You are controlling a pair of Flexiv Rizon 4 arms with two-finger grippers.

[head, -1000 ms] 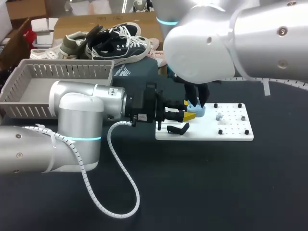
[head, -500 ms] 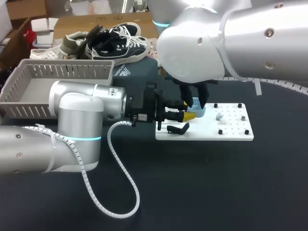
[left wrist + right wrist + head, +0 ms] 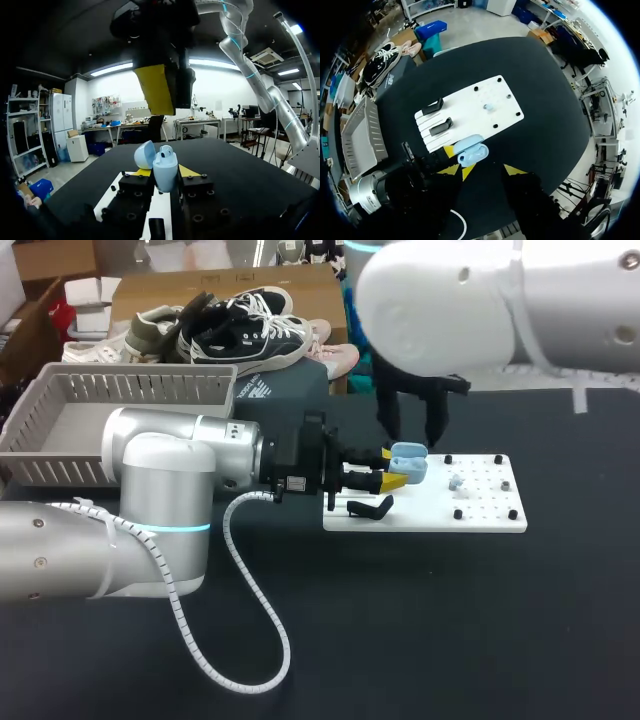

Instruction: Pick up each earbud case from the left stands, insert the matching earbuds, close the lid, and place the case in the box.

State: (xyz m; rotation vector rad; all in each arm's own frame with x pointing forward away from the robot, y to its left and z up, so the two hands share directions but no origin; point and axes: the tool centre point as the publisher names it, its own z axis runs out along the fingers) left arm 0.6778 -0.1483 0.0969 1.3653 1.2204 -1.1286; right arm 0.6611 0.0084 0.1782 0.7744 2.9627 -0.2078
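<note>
Our left pincer (image 3: 392, 467) pinches the earbud case (image 3: 408, 464) from two sides over the 9 o'clock end of the white board (image 3: 480, 515), with the lid flipped open. Our right pincer (image 3: 412, 435) hangs spread and empty at the case's 12 o'clock. The loose earbud (image 3: 455, 482) lies near, at the case's 3 o'clock, so the right arm is nearer. Pegs (image 3: 458, 514) ring the earbud, so we judge a straight drop best.

The table (image 3: 470, 640) has a matte black top that spreads across the head view from 3 o'clock through 6 to 9 o'clock. It is evenly lit, and its far edge shows at about 2 o'clock.
</note>
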